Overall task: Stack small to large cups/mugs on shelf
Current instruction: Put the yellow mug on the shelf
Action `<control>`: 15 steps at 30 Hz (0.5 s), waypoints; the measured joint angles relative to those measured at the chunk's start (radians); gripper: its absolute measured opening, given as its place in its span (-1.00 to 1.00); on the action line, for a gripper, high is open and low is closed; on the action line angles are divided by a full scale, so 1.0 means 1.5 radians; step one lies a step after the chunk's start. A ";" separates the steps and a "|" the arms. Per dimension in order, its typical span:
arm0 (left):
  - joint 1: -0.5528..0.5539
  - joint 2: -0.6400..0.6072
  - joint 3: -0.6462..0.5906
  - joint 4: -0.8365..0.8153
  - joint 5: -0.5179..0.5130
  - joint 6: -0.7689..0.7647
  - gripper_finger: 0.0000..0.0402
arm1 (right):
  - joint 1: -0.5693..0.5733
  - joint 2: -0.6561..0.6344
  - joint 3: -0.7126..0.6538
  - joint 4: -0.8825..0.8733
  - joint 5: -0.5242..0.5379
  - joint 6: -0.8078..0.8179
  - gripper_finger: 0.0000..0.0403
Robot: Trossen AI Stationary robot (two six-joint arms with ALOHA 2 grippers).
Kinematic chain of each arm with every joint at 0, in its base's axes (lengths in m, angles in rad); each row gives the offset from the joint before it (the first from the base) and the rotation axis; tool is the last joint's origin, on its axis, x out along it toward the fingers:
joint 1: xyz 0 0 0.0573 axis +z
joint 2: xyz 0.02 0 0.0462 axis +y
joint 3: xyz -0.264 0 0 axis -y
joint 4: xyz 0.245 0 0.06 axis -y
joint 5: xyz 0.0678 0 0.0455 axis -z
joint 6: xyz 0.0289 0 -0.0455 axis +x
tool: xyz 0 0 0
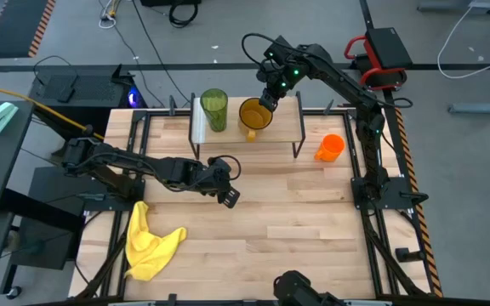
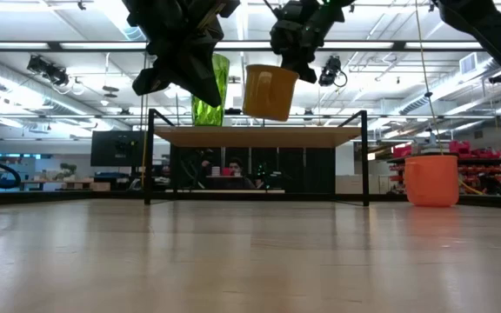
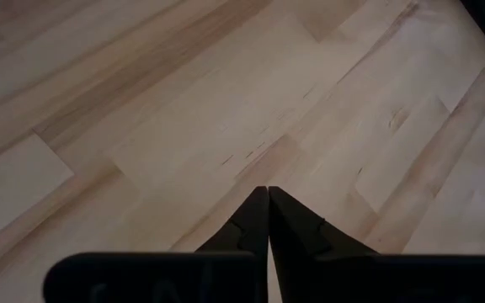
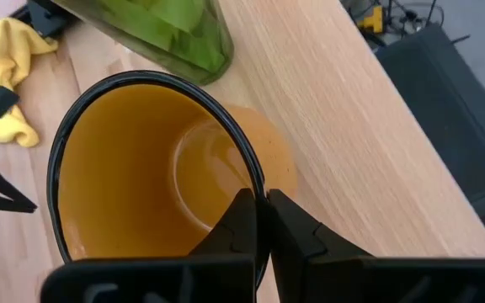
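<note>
R gripper (image 4: 260, 220) jaws clamped on rim of amber mug (image 1: 254, 114), held tilted just above shelf (image 1: 289, 117); green tumbler (image 1: 213, 109) upright on shelf beside it. Orange mug (image 1: 331, 148) on tabletop (image 1: 296, 212), off to side. L gripper (image 3: 268, 220) jaws closed, empty, over tabletop.

My right gripper (image 1: 264, 104) is pinching the amber-yellow mug (image 1: 254, 114) by its rim, hanging tilted above the shelf (image 1: 289, 126). The green tumbler (image 1: 214, 109) is standing upright on it; the orange mug (image 1: 331, 148) is sitting on the tabletop beside.
</note>
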 joint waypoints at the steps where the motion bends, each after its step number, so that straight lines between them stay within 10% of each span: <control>1: 0.000 0.000 0.000 0.000 0.000 0.000 -0.94 | 0.000 0.004 0.000 0.000 0.000 -0.001 -0.93; 15: 0.000 0.000 0.000 0.000 0.000 -0.003 -0.88 | 0.000 0.018 0.000 0.030 -0.003 -0.015 -0.93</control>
